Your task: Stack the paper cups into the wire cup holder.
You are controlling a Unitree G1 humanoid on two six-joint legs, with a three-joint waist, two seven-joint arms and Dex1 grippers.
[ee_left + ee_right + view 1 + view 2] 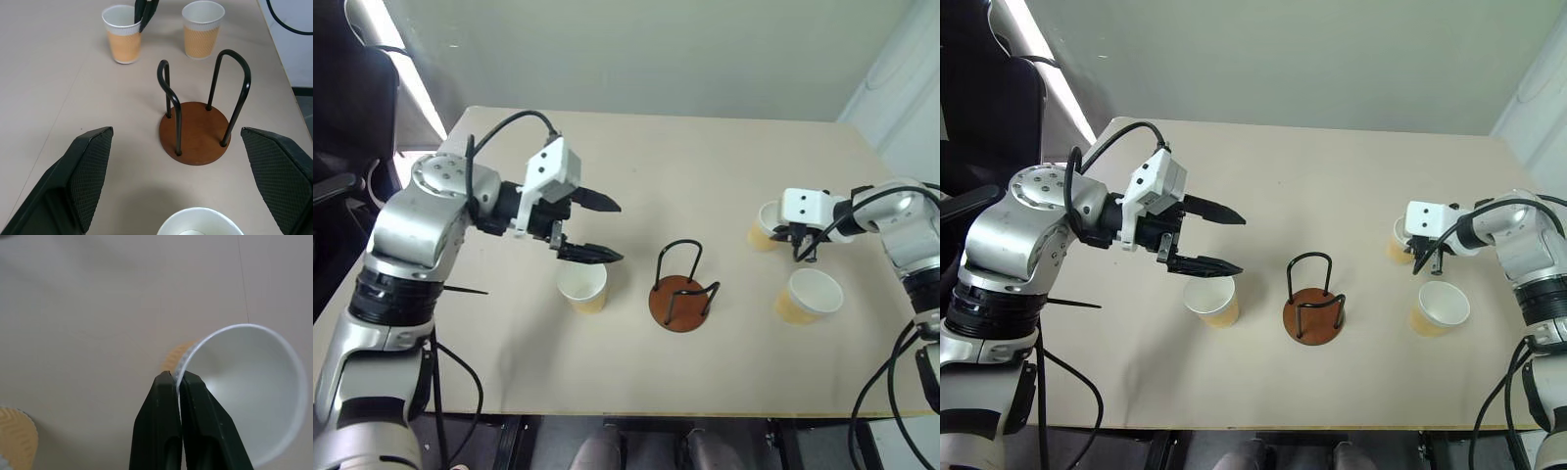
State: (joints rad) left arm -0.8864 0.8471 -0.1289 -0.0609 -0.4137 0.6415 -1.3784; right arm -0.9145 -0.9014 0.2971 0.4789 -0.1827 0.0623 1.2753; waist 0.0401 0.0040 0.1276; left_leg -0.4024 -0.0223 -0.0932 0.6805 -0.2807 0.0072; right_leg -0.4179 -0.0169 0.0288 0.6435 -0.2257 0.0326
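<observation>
Left gripper (592,227) jaws spread wide, hovering over left cup (583,288) near the desk (636,157) front edge; wire cup holder (682,288) mid-desk, empty; front right cup (809,297) free; right gripper (177,378) pinching rim of right-edge cup (244,387)

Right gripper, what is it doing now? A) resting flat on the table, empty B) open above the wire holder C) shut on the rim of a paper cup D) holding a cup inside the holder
C. The right gripper is pinched shut on the rim wall of the far right paper cup, one finger inside and one outside; the wire cup holder stands empty mid-table.
</observation>
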